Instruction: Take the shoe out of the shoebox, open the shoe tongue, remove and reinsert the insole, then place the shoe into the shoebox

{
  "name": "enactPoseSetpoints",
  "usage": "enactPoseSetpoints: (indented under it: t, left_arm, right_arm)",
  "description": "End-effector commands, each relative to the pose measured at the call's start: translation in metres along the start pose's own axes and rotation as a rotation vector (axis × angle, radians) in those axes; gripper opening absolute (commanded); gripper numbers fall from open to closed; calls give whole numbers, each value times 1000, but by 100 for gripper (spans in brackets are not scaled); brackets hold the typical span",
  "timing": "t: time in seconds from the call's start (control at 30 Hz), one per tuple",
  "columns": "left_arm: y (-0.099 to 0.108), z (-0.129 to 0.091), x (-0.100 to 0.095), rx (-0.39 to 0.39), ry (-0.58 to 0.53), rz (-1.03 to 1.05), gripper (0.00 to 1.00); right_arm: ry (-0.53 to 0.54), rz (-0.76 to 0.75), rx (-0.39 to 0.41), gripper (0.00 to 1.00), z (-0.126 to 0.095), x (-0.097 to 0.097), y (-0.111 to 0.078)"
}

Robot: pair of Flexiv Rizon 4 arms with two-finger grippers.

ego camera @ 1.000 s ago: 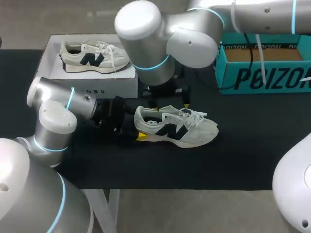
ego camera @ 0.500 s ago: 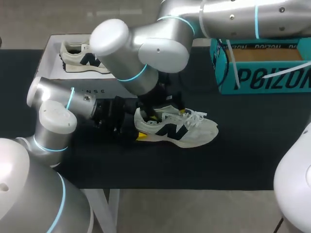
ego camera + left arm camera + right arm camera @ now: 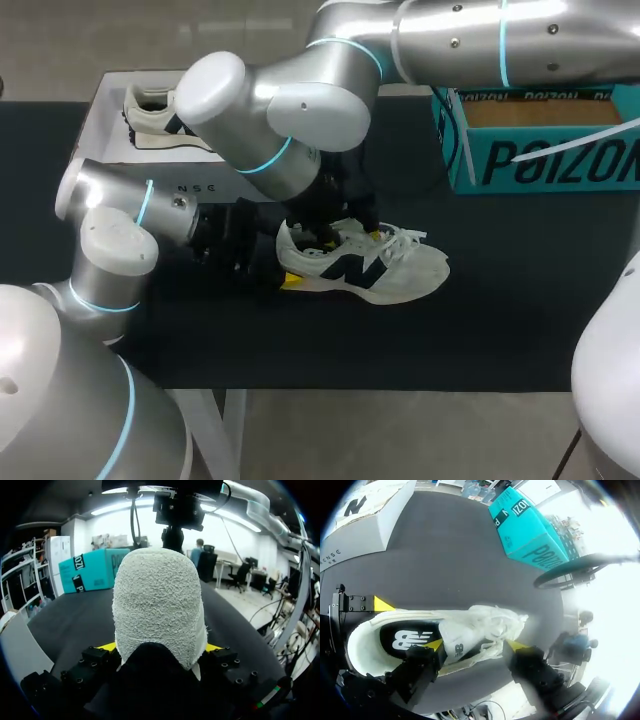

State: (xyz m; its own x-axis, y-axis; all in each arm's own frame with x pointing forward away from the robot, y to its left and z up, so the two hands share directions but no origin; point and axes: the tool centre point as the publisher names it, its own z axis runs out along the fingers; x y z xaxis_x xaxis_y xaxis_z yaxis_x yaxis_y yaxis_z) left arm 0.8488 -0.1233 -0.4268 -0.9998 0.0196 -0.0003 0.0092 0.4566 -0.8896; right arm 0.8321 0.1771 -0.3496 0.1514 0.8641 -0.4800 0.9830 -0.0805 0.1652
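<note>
Plainly the shoe is out of its box and lies on its sole on the black table, toe pointing toward the robot's right. The left gripper comes in low from behind and pinches the heel from both sides, a yellow fingertip pressed against each flank. I take that as a clamp, so the shoe cannot slide or tip while the other arm works inside it.

The right gripper hangs over the opening, pointing down. Its fingers are spread, one by the edge of the tongue and the other right at the laces. They straddle the tongue without squeezing it. Behind the tongue the dark insole shows, lying flat inside, so by my reckoning the step in hand is opening the tongue and the insole work is not yet done. The tongue is soft and the laces are loose, so a finger could snag a lace instead.

The white shoebox sits at the far left of the table with a second shoe in it, close enough to serve the return. A teal box stands at the far right, well apart from the work
</note>
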Motion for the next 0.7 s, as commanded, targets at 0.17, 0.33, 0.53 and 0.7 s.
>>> enactPoseSetpoints:
  t: [0.17, 0.33, 0.53, 0.7]
  left_arm:
    - [0, 1, 0, -3, -1, -1, 0]
    - [0, 1, 0, -3, -1, -1, 0]
    - [0, 1, 0, -3, -1, -1, 0]
    - [0, 1, 0, -3, -1, -1, 0]
  right_arm:
    - [129, 19, 38, 0, -5, -34, -2]
    - [200, 31, 43, 0, -7, -54, 2]
    - [239, 76, 68, 0, 4, -80, 9]
    - [228, 121, 92, 0, 18, -100, 8]
